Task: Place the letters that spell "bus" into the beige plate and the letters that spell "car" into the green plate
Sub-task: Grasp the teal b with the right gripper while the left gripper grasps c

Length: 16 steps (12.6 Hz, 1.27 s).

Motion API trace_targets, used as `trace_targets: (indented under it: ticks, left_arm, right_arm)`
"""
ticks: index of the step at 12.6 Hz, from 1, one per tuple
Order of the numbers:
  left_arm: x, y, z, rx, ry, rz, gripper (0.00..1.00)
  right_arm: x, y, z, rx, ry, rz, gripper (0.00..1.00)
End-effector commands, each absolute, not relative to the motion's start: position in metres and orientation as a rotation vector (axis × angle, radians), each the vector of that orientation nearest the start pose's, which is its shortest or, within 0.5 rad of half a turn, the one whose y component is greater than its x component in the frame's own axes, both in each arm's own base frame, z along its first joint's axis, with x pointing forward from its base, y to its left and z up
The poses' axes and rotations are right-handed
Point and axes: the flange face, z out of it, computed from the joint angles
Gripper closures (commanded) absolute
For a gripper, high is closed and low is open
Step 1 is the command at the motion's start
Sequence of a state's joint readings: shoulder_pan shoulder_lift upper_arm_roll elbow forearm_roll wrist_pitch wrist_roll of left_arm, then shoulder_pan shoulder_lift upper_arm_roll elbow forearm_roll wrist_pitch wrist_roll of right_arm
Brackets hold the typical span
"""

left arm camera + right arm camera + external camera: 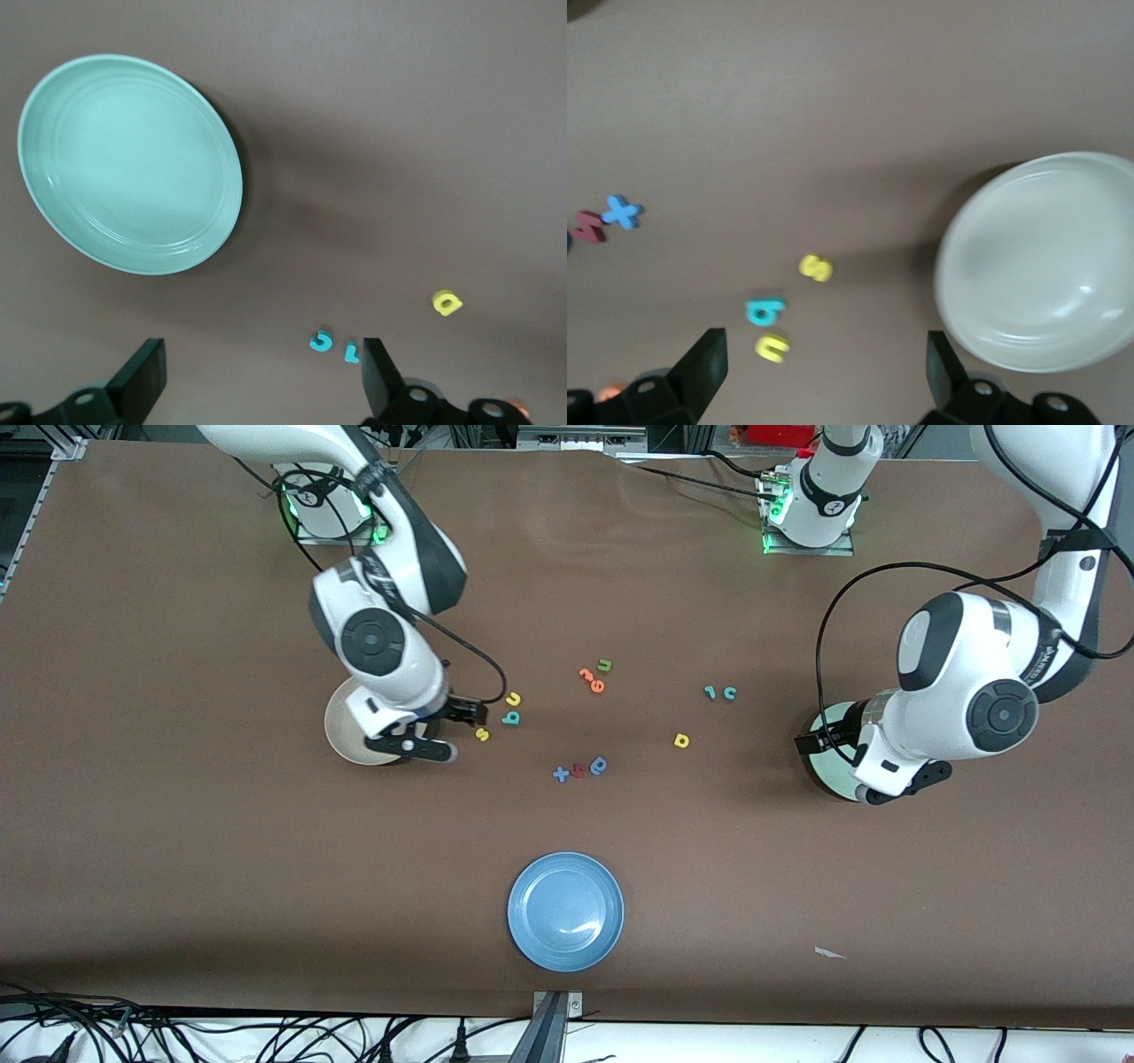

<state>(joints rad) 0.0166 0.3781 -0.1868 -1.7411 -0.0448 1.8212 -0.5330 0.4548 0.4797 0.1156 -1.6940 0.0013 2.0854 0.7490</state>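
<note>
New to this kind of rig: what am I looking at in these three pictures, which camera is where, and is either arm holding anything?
Two white robot arms work at a brown table. One picture looks down from a high camera facing them; the other two come from cameras on the arms' wrists.

The left gripper hangs open and empty over the green plate, close to the teal c, teal r and yellow a. The right gripper hangs open and empty over the beige plate, by the teal b, yellow u and yellow s.

Spare letters lie mid-table, and a blue plate sits nearest the high camera.
</note>
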Motion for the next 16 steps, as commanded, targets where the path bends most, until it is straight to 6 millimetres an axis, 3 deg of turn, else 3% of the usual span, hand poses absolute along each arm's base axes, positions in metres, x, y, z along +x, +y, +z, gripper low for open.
trace_targets:
  ticks: [1, 2, 5, 7, 11, 14, 16]
  left_arm:
    - [0.566, -0.110, 0.320, -3.079, -0.603, 0.404, 0.05]
    - [0.552, -0.112, 0.308, -3.094, -0.601, 0.339, 0.05]
    - [0.509, -0.130, 0.264, -3.121, -0.549, 0.261, 0.05]
    - [0.490, -0.139, 0.242, -3.129, -0.537, 0.246, 0.05]
    - [0.483, -0.149, 0.214, -3.135, -0.557, 0.257, 0.11]
    - [0.477, -0.160, 0.203, -3.128, -0.558, 0.299, 0.28]
    - [0.472, -0.171, 0.197, -3.123, -0.548, 0.319, 0.29]
  right_arm:
    - [0.548, 0.388, 0.273, -3.110, 0.354, 0.144, 0.25]
    - [0.543, 0.394, 0.263, -3.120, 0.339, 0.161, 0.33]
    - [0.536, 0.403, 0.241, -3.118, 0.375, 0.171, 0.33]
    - [0.523, 0.423, 0.225, -3.106, 0.439, 0.157, 0.33]
    - [0.519, 0.426, 0.190, -3.102, 0.426, 0.129, 0.33]
    - [0.514, 0.421, 0.182, -3.123, 0.417, 0.145, 0.33]
    - [0.515, 0.420, 0.181, -3.123, 0.418, 0.144, 0.34]
